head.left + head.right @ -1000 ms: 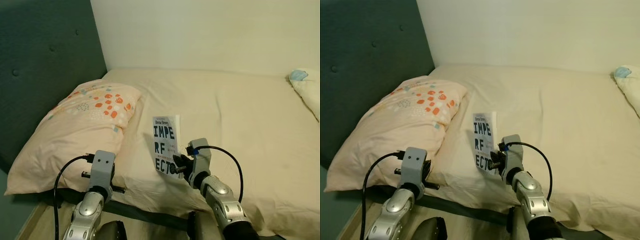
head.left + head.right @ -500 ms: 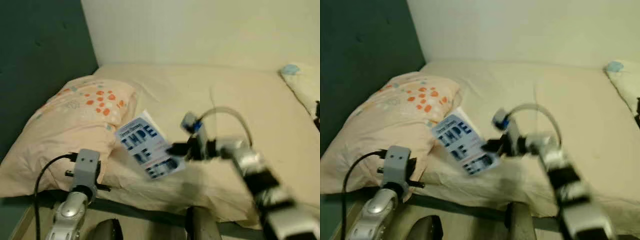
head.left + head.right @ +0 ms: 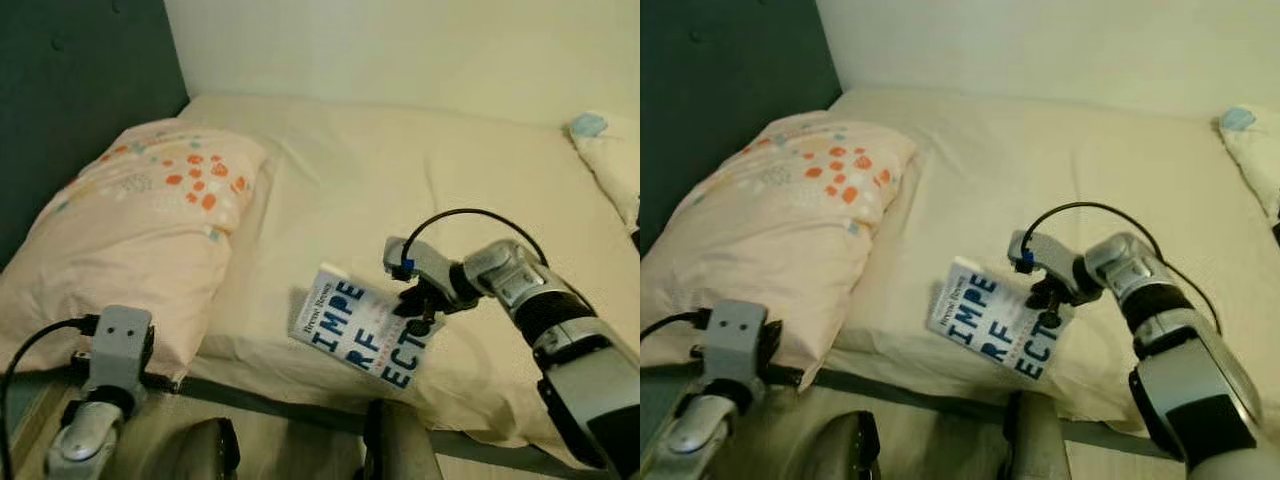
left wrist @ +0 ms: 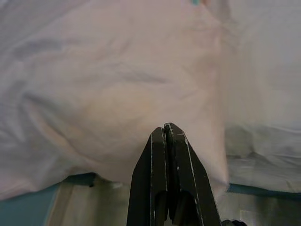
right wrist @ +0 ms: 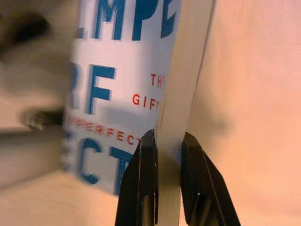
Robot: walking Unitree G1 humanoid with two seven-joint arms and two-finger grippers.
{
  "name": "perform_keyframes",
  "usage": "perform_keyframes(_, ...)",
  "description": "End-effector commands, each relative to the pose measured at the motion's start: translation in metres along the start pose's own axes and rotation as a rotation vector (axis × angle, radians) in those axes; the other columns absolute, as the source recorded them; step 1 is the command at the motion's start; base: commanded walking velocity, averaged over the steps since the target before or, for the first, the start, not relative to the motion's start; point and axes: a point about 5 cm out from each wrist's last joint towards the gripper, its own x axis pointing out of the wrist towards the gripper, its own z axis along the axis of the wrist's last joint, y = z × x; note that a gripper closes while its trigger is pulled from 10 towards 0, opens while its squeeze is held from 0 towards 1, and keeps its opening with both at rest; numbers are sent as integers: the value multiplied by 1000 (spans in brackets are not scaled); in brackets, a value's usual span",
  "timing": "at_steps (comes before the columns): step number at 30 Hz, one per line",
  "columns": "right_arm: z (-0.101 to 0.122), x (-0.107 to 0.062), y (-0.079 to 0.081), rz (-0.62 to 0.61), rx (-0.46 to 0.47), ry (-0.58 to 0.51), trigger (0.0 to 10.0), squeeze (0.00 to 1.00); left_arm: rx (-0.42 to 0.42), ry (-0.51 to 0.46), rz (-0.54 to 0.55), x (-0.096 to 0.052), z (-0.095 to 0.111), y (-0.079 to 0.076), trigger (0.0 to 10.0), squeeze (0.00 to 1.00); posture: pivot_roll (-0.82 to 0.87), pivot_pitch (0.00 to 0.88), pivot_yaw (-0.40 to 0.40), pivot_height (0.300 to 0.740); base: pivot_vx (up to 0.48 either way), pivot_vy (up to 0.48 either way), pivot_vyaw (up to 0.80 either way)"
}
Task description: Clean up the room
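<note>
From where I'm standing, head camera first: the right gripper (image 3: pixel 418 312) is reaching across over the near edge of the bed (image 3: pixel 470 190), pinching a white book (image 3: pixel 365 337) by its long edge; the book has big blue letters on the cover and hangs tilted, its lower corner still inside the mattress edge. A black cable loops up off that wrist. The patterned pillow (image 3: pixel 130 230) — peach with orange and blue blotches — lies on the robot's left against the dark teal headboard (image 3: pixel 70 110); a second pale pillow (image 3: pixel 608 160) with a bit of blue on it sits at the far right of the bed. The left arm hangs low by the near corner of the patterned pillow, not doing anything.

Left wrist camera: the left gripper (image 4: pixel 164 134) has its two black fingers pressed flat together, nothing between them; it points at the rumpled side of the pillow, with a strip of teal bed frame (image 4: pixel 254 188) underneath.

Right wrist camera: the black fingers (image 5: pixel 143 174) are clamped narrow on the book's page edge — one finger on the cover side, one behind; blue letters and small red print show on the cover, with the cream sheet beyond it.
</note>
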Motion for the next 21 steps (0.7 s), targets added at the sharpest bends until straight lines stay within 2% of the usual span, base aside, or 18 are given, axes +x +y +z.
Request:
perform_keyframes(1, -2, -2, -6, -93, -113, 72, 10000, 0, 9, 18, -10, -5, 0, 1, 10000, 0, 100, 300, -85, 577, 0, 0, 0)
perform_keyframes(2, -2, -2, -6, -93, -113, 72, 10000, 0, 9, 18, -10, -5, 0, 1, 10000, 0, 100, 300, -85, 577, 0, 0, 0)
perform_keyframes(5, 7, -5, -19, -245, -201, 89, 10000, 0, 10, 8, -11, -7, 4, 1, 10000, 0, 109, 305, -88, 577, 0, 0, 0)
perform_keyframes(6, 7, -5, -19, -245, -201, 89, 10000, 0, 10, 8, -11, -7, 4, 1, 10000, 0, 109, 305, -88, 577, 0, 0, 0)
perform_keyframes(8, 20, -9, -28, -328, -185, 23, 10000, 0, 2, -2, -19, -7, 8, 0, 10000, 0, 110, 308, -88, 577, 0, 0, 0)
perform_keyframes(10, 20, -9, -28, -328, -185, 23, 10000, 0, 2, -2, -19, -7, 8, 0, 10000, 0, 110, 308, -88, 577, 0, 0, 0)
perform_keyframes(11, 29, -6, -30, -380, -203, 1, 10000, 0, -28, -19, -62, -7, 15, -7, 10000, 0, 110, 311, -85, 577, 0, 0, 0)
perform_keyframes(13, 32, -4, -30, -395, -192, -17, 10000, 0, -38, -30, -89, -6, 18, -12, 10000, 0, 110, 311, -85, 577, 0, 0, 0)
perform_keyframes(17, 39, 3, -27, -424, -109, -107, 10000, 0, -57, -57, -153, -6, 27, -24, 10000, 0, 113, 311, -85, 577, 0, 0, 0)
perform_keyframes(21, 42, 12, -21, -411, -114, -138, 10000, 0, -71, -60, -171, -7, 28, -29, 10000, 0, 113, 311, -85, 577, 0, 0, 0)
